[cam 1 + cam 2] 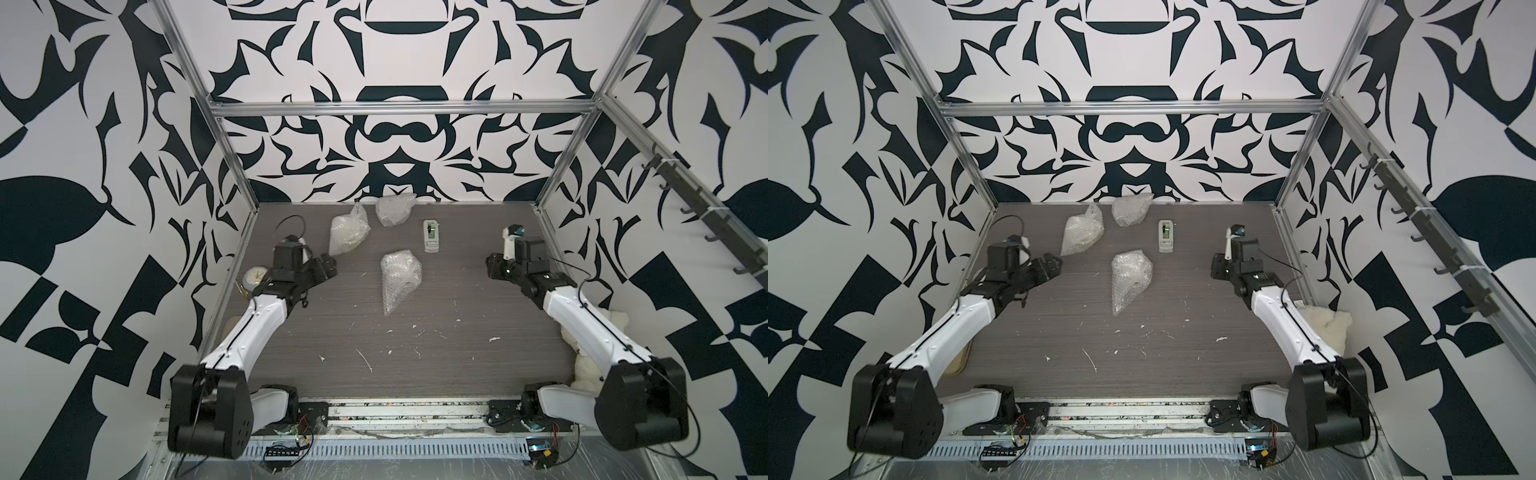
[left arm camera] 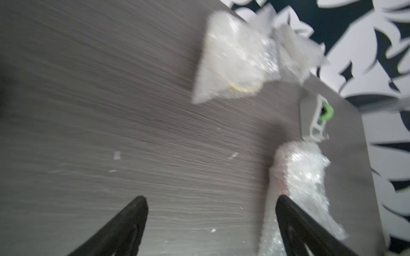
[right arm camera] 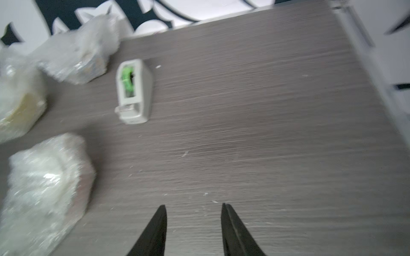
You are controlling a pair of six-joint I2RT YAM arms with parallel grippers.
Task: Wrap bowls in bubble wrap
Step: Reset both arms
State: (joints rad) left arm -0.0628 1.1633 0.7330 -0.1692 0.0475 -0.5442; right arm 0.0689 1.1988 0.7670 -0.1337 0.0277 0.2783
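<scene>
My L gripper (image 2: 210, 197) & R gripper (image 3: 193, 205) jaws both spread, empty, above table (image 1: 457, 316); centre bubble wrap bundle (image 1: 401, 278), rear-left bundle (image 1: 348, 233) & back-wall bundle (image 1: 395, 210) lie on it, tape dispenser (image 1: 431, 236) near.

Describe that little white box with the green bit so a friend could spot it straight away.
Start at the grey wood-grain table and look to its far half, below the black-and-white patterned wall. There, right of the three bubble-wrapped bundles, sits the tape dispenser. It alone is a hard, opaque white box with green inside; its neighbours are crinkly, clear lumps.
</scene>
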